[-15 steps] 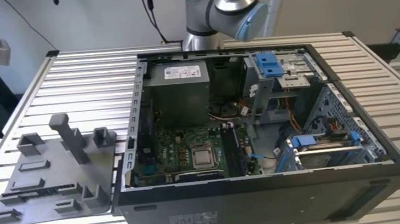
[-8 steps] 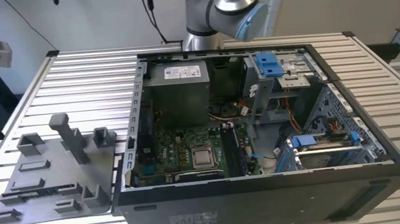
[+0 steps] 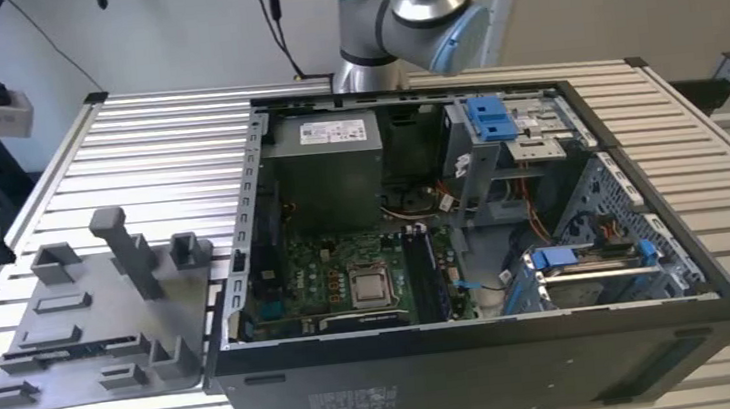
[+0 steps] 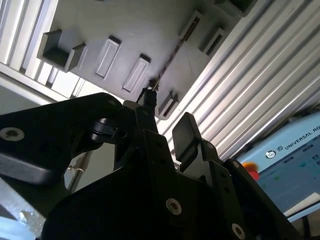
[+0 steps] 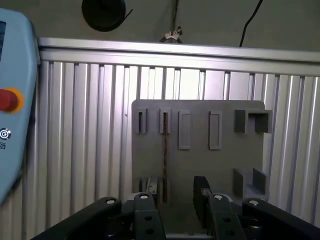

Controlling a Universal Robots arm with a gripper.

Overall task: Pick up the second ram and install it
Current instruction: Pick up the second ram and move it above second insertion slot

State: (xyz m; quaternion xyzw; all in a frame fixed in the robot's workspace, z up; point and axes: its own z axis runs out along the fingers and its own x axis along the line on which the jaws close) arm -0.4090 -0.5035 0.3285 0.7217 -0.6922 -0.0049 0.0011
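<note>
The second ram [image 5: 164, 155] is a thin dark stick seen edge-on, standing in slots of the gray tray [image 5: 225, 160]. In the second wrist view the second ram [image 4: 172, 55] runs as a fine dark line across the tray [image 4: 125, 30] toward one fingertip [image 4: 148, 97]. My gripper [image 5: 176, 192] hangs over the tray's near end, open. The stick's line falls between the two fingers [image 5: 201, 192], close to one of them. Whether a finger touches it I cannot tell. Nothing is held. In the second wrist view the gripper [image 4: 167, 112] also stands open.
In the exterior view the gray tray [image 3: 34, 387] with upright posts lies on the slatted table at the left. Beside it is the open computer case [image 3: 488, 363] with its motherboard [image 3: 345, 277]. A teach pendant [image 5: 12, 125] lies near the tray.
</note>
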